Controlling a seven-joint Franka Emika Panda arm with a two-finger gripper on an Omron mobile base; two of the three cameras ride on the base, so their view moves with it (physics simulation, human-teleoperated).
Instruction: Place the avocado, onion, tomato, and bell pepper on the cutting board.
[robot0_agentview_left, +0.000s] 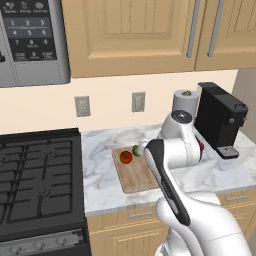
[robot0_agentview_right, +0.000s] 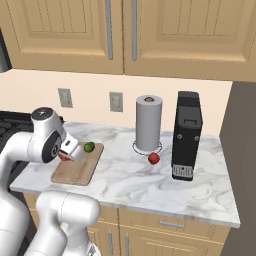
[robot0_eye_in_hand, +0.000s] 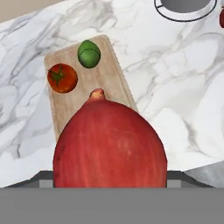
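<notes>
Right up against the hand camera you have a large red onion (robot0_eye_in_hand: 109, 142), its pointed tip aimed toward the cutting board (robot0_eye_in_hand: 107, 81). Your gripper's jaws are spread about half wide and clamped on that onion, which hides the fingertips in the hand view. Beyond the onion's tip, in that same view, you see the board lying on the marble counter (robot0_eye_in_hand: 175, 87), with the tomato (robot0_eye_in_hand: 62, 78) and the green avocado (robot0_eye_in_hand: 89, 54) resting on its far end, close beside each other but apart.

From the left base view, your arm covers much of the board (robot0_agentview_left: 134, 177); the tomato (robot0_agentview_left: 126, 157) and avocado (robot0_agentview_left: 136, 150) sit near the board's back edge, just left of the wrist. From the right base view, the wrist hangs over the board (robot0_agentview_right: 75, 172), and the avocado (robot0_agentview_right: 89, 146) lies at the board's far corner next to it.

Further along the counter you have a paper towel roll (robot0_agentview_right: 148, 123) standing upright, a small red vegetable (robot0_agentview_right: 154, 158) just in front of its base, and a black coffee machine (robot0_agentview_right: 186, 135) beside that. Left of the counter sits the stove (robot0_agentview_left: 35, 185).
</notes>
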